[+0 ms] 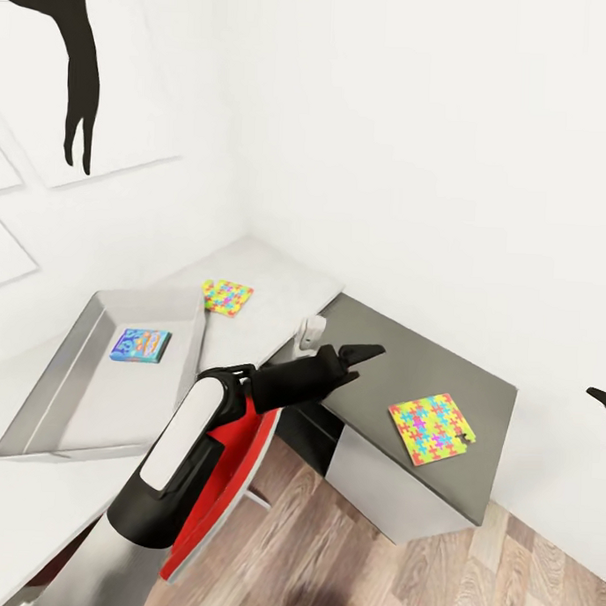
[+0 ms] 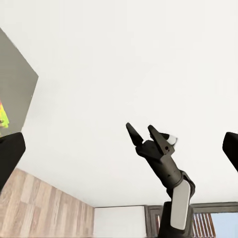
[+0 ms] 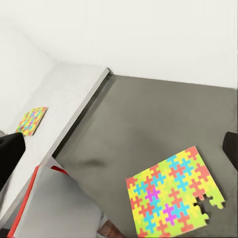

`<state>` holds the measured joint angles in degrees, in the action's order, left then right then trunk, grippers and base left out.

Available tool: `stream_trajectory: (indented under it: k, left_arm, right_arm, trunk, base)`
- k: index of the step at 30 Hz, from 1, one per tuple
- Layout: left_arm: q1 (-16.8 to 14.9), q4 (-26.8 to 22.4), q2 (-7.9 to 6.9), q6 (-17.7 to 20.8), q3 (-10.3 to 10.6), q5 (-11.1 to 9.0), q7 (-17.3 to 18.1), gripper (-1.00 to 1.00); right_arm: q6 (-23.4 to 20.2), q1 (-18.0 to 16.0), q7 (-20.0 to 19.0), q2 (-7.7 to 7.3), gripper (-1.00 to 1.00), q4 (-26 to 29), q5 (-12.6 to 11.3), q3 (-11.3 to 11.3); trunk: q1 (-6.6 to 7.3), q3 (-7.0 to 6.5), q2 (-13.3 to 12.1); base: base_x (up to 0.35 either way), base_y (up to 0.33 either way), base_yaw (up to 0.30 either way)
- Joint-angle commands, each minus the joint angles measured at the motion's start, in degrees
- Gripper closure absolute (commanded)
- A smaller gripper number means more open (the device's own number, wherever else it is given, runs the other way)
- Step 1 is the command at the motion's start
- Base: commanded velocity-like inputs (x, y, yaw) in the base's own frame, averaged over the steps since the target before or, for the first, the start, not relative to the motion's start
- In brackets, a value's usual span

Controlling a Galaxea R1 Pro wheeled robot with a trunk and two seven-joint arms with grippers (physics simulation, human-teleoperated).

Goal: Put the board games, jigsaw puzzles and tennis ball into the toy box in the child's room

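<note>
- The toy box (image 1: 88,391) sits on the pale part of the table (image 1: 277,289), at the left below a black silhouette print (image 1: 71,55); a blue board game (image 1: 140,344) lies flat inside it.
- Just beyond the box's far corner, a jigsaw puzzle (image 1: 226,296) lies on the pale top.
- The left gripper (image 1: 364,352) hangs empty over the dark table section, jaws slightly parted, above a red chair (image 1: 229,476).
- A second puzzle (image 1: 431,428) lies on the dark section near its front edge, a few corner pieces loose.
- The right gripper (image 2: 145,135), seen from the left wrist, is empty with fingers spread.
</note>
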<state>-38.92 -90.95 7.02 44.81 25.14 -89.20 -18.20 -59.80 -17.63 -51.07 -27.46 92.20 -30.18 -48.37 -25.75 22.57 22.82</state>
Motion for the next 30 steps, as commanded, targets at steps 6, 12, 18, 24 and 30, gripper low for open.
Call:
stream_trajectory:
  k: [6, 12, 18, 24, 30]
  left_arm:
    - [0.0, 0.0, 0.01, 0.0, 0.0, 0.5, -0.5, -1.00]
    - [0.0, 0.0, 0.01, 0.0, 0.0, 0.9, -0.5, -1.00]
    - [0.0, 0.0, 0.01, -0.1, 0.0, 1.1, -0.5, -1.00]
    - [0.0, 0.0, 0.01, -0.1, 0.0, 1.2, -0.5, -1.00]
    - [0.0, 0.0, 0.01, -0.1, 0.0, 1.2, -0.6, -1.00]
  right_arm:
    - [-0.2, -0.2, 1.8, 0.02, -1.00, 0.0, 0.3, 1.6]
    - [-0.2, -0.3, 3.1, 0.03, -1.00, 0.0, 0.2, 2.3]
    - [-0.2, -0.3, 3.6, 0.00, -1.00, 0.0, 0.2, 2.6]
    - [-0.2, -0.3, 3.8, -0.04, -1.00, 0.0, 0.2, 2.7]
    - [-0.2, -0.3, 3.9, -0.10, -1.00, 0.0, 0.2, 2.8]
  trunk:
    - [-0.03, -0.25, 0.1]
    - [-0.03, -0.60, 0.1]
    - [-0.03, -0.94, 0.1]
    - [-0.03, -1.28, 0.1]
    - [-0.03, -1.63, 0.1]
  base:
    - [0.000, 0.000, -0.240]
    - [0.000, 0.000, -0.240]
    - [0.000, 0.000, -0.240]
    - [0.000, 0.000, -0.240]
    - [0.000, 0.000, -0.240]
